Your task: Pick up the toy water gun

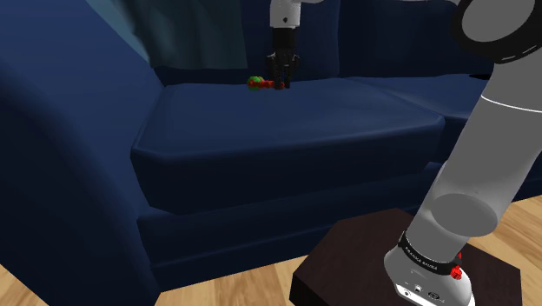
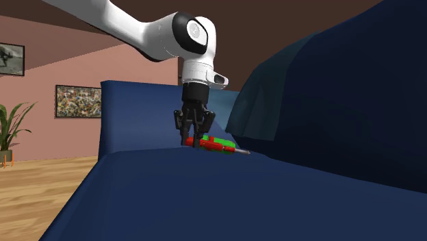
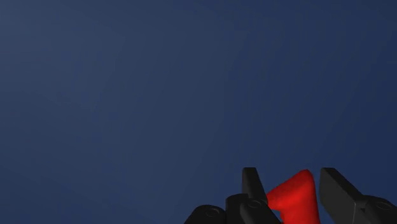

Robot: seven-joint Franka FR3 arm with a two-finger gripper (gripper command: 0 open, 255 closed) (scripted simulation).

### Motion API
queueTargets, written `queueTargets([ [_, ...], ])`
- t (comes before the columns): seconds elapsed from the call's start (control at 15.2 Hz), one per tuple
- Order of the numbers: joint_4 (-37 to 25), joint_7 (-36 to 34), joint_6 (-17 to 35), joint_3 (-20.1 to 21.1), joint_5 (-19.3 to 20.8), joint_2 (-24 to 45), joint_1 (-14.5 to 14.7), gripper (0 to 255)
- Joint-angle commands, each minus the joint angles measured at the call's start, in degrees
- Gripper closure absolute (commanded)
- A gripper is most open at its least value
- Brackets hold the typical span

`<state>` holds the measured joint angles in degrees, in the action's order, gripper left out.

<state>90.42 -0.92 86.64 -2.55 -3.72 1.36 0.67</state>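
The toy water gun (image 1: 258,84) is red and green with a thin grey tip. It lies at the back of the dark blue sofa seat (image 1: 287,130), close to the backrest. In the second exterior view the toy water gun (image 2: 219,144) stretches from the gripper toward that view's right, resting on the cushion. My black gripper (image 2: 193,141) points straight down over its red end. In the wrist view the gun's red part (image 3: 294,198) sits between the fingers (image 3: 251,184), which are still open around it. In the shoulder view the gripper (image 1: 282,83) is just right of the toy's green body.
A blue cushion (image 2: 301,96) leans on the backrest beside the toy. The sofa's armrest (image 1: 61,156) rises at the shoulder view's left. The dark stand (image 1: 347,261) sits on a wooden floor. A plant (image 2: 8,133) and framed pictures (image 2: 76,100) stand far off.
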Motion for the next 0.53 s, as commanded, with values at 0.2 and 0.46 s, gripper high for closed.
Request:
queueTargets([
  [0.2,-5.3,-0.2,-4.3,-0.1,-0.1,1.0,-0.1,255],
  [0.46,-7.8,-0.2,-6.2,-0.1,-0.1,1.6,-0.1,255],
])
